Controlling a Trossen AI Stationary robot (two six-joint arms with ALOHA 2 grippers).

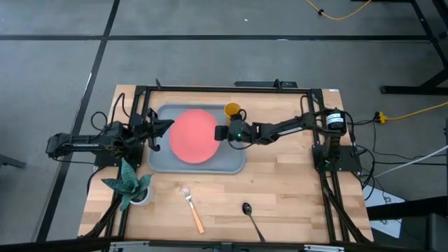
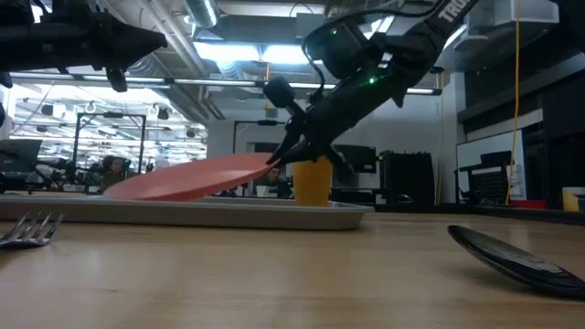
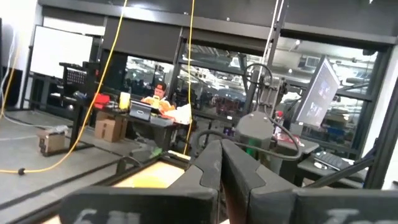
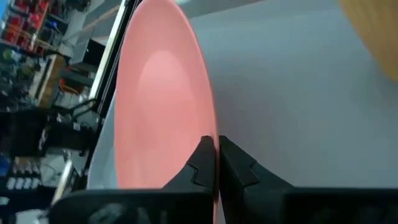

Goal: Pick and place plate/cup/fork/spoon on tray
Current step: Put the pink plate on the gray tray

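Note:
The coral plate [image 1: 192, 135] lies tilted over the grey-blue tray [image 1: 162, 162]. Its left rim [image 2: 123, 191] rests on the tray and its right rim is raised. My right gripper [image 1: 220, 133] is shut on that raised rim. The yellow-orange cup [image 1: 232, 110] stands at the tray's far right corner, just behind the gripper [image 2: 313, 180]. My left gripper [image 1: 165, 126] is shut and empty, high above the tray's left side. The orange-handled fork [image 1: 191, 206] and the dark spoon [image 1: 250, 217] lie on the wood near the front edge. My right gripper pinches the plate's right rim [image 4: 210, 132] between its two fingers, one above and one below the rim. The fingers come from the table's right, slanting down [image 2: 285, 151]. The plate hangs tilted, its held side lifted and its left rim on the tray.
A potted plant [image 1: 129, 185] stands at the table's front left, near the left arm's base. The fork's tines [image 2: 27, 228] and the spoon's bowl [image 2: 516, 259] lie close to the low camera. Bare wood lies between the tray and the cutlery.

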